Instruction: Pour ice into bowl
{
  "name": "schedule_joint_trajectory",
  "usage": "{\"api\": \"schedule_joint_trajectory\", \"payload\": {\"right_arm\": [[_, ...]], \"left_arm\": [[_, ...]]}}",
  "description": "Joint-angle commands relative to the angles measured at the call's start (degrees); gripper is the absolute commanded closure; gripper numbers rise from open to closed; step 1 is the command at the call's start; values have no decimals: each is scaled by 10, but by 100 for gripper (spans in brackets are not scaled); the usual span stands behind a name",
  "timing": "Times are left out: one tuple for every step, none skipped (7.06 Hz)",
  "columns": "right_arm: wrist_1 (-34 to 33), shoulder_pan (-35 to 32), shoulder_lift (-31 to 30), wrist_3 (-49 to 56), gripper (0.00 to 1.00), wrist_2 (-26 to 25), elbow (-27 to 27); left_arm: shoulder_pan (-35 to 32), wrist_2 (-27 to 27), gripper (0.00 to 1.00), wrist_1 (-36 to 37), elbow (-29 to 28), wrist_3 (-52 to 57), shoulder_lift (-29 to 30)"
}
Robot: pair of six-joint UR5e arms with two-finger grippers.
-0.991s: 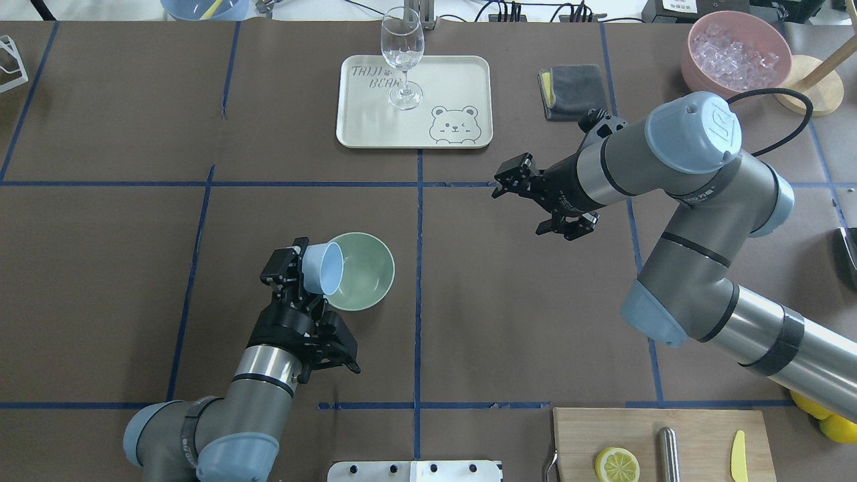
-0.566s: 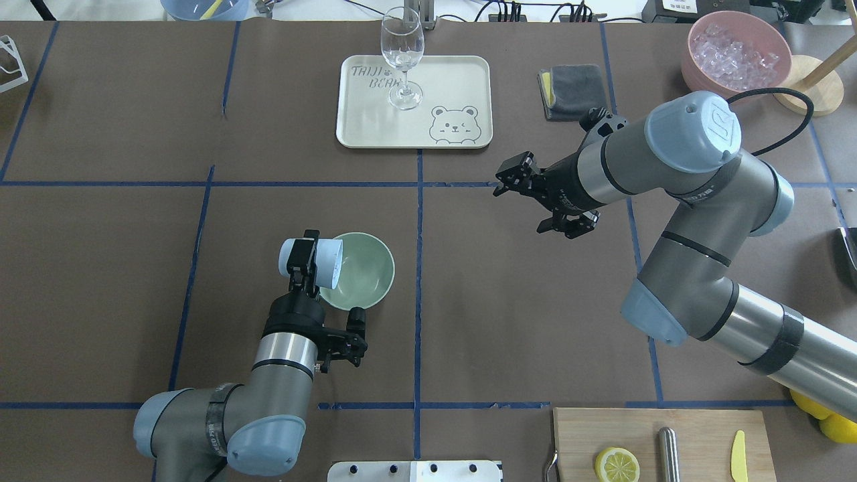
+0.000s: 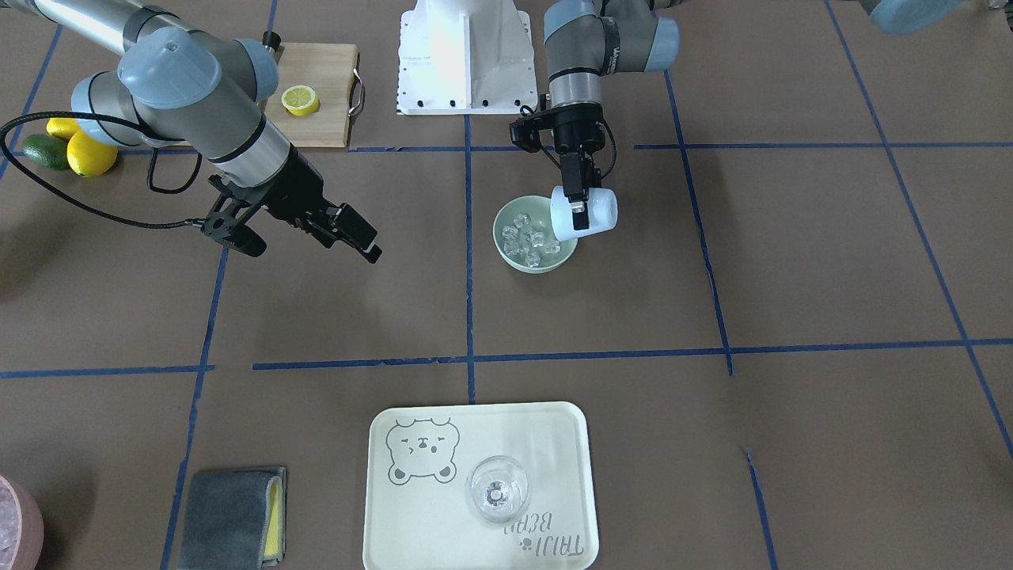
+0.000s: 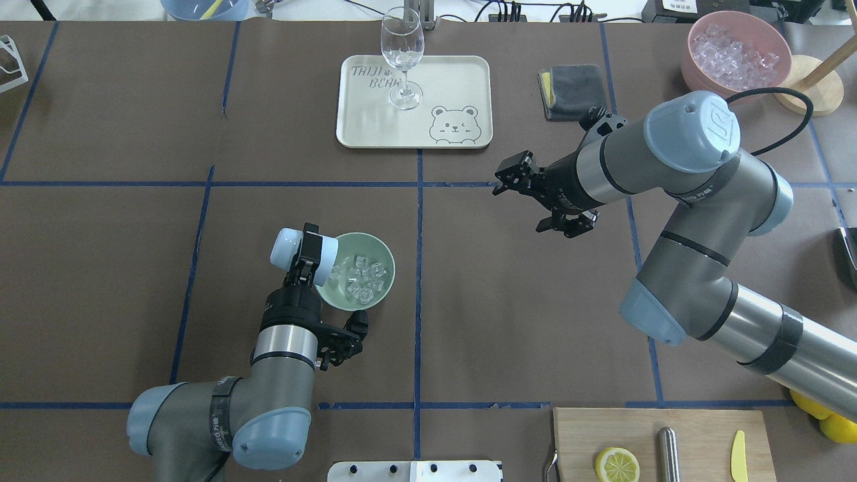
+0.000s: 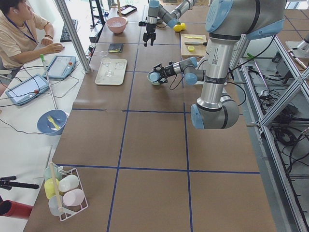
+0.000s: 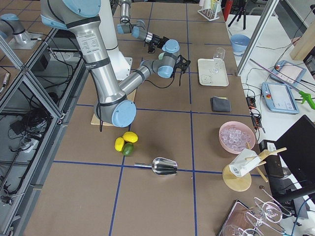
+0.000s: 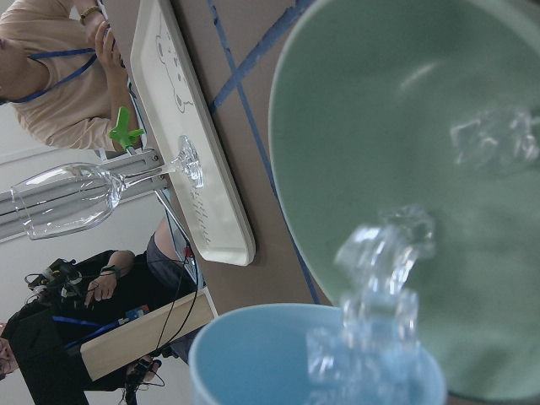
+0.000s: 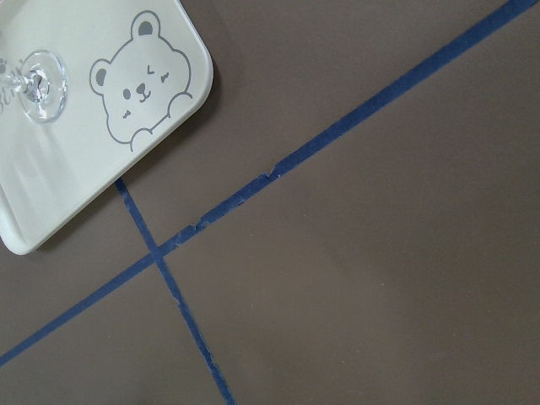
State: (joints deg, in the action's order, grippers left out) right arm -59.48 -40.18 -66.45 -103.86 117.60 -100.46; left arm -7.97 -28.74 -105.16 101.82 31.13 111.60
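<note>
On the desk (image 4: 509, 301) the right end effector (image 4: 517, 211) hangs with fingers spread and empty, well apart from the bowl (image 4: 388, 268). The left end effector (image 4: 309, 258) clamps a blue cup (image 4: 291, 249) tipped over the bowl's rim — the ice (image 4: 358, 278) lies inside the bowl, just beside it.

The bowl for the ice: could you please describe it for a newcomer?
From the bear tray, come toward the robot's left arm. The bowl sits there under a tipped blue cup: mint green with few ice cubes, unlike the heaped pink container.
</note>
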Motion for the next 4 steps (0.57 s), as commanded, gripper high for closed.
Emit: {"api": "schedule_joint_trajectory", "payload": {"right_arm": [[0,0,-1,1,0,0,1],[0,0,-1,1,0,0,1],[1,0,-1,1,0,0,1],[1,1,-1,1,0,0,1]], "left_arm": [[0,-1,100,3,3,4,-1],[1,-2,100,3,0,-15,0],[-3,-3,100,3,3,-77,-2],[-10,-46,100,2,11,-185,-5]]}}
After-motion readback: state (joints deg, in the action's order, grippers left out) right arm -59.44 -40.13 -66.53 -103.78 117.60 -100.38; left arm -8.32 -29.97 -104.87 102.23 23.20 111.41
